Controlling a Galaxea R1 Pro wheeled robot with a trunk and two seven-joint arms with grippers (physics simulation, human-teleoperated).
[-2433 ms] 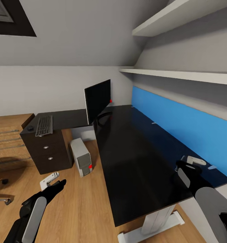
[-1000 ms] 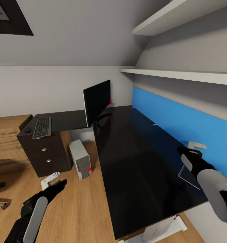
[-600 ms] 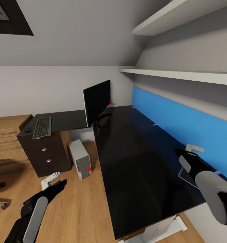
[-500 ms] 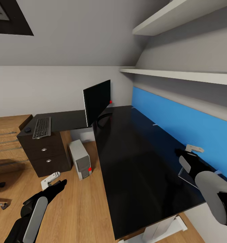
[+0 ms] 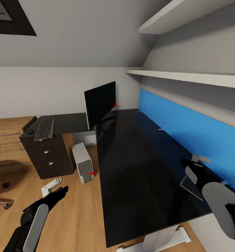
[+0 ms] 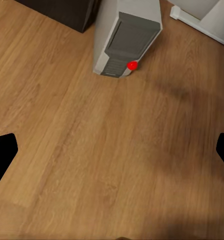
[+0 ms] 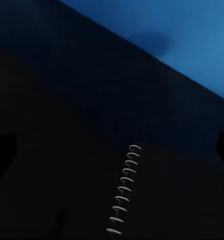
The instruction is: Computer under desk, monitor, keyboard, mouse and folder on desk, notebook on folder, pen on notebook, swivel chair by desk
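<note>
A dark spiral notebook (image 5: 188, 184) lies near the right end of the black desk (image 5: 131, 157); its wire binding (image 7: 123, 192) shows in the right wrist view. My right gripper (image 5: 198, 160) hovers just over it, jaws wide apart (image 7: 112, 150); whether it touches the notebook is unclear. The monitor (image 5: 100, 104) stands at the desk's corner. The keyboard (image 5: 44, 129) and mouse (image 5: 30, 131) rest on the left wing. The grey computer tower (image 5: 83, 162) (image 6: 126, 37) stands on the floor beside the desk. My left gripper (image 5: 51, 184) (image 6: 112, 155) hangs open over the wooden floor. Folder and pen are out of view.
A dark drawer unit (image 5: 47, 157) carries the desk's left wing. A blue panel (image 5: 187, 129) backs the desk, with white shelves (image 5: 187, 75) above. The swivel chair's base (image 5: 0, 203) pokes in at the left edge. Wooden floor (image 5: 79, 210) lies open between me and the tower.
The camera has shifted a little, moving the whole scene. My right gripper has sunk slightly toward the notebook. The left arm has stayed put.
</note>
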